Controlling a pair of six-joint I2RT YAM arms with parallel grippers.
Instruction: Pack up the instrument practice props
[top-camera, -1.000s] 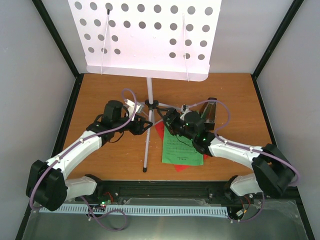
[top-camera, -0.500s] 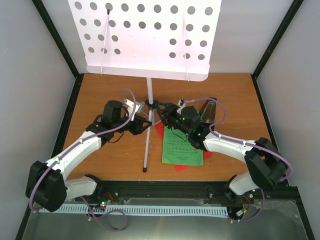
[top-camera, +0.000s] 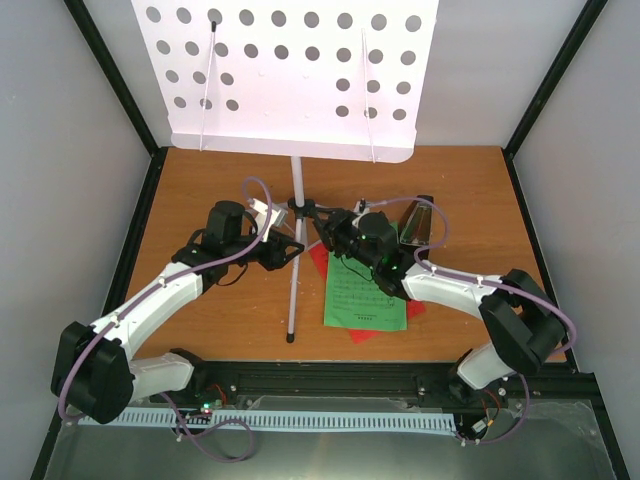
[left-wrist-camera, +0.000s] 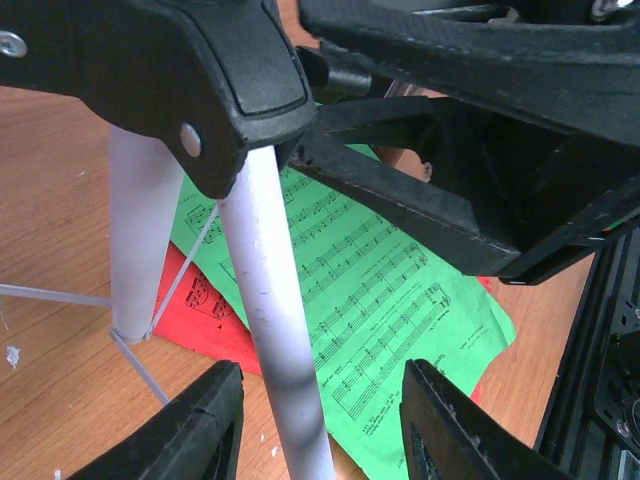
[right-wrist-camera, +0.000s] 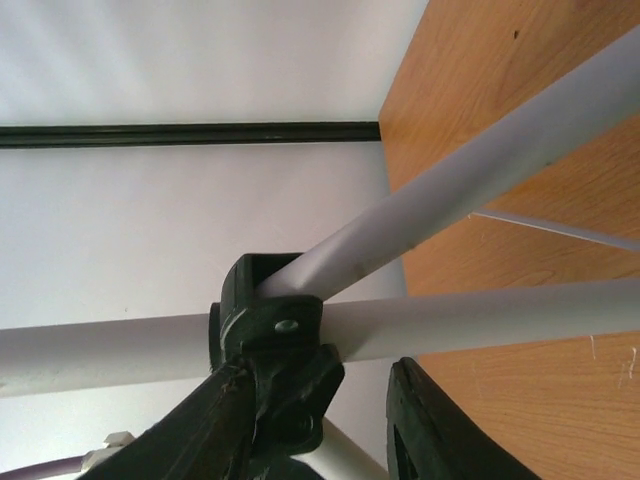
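**Both tools at the stand's tripod, neither clamped**

A brown wooden tabletop is boxed in by pale walls.

- **Left tool:** The left tool is seen part open. Its fingers are set either side of a white leg of the music stand, with gaps on both sides. Nothing is held.
- **Right tool:** The right tool is seen part open around the black hub where the legs meet. One finger lies against the hub and a gap is seen at the other, so no grip is shown.
- **Stand:** From above, the two tools are seen meeting at the hub from left and right, near mid-tabletop. The stand is upright, with its perforated desk toward the back wall and one leg run toward the near edge.
- **Sheets:** The green sheet is laid flat just right of that leg. It lies over the red sheet and partly under the right arm.
- **Metronome:** The metronome is seen behind the right arm, near the sheets' far end and apart from the stand.
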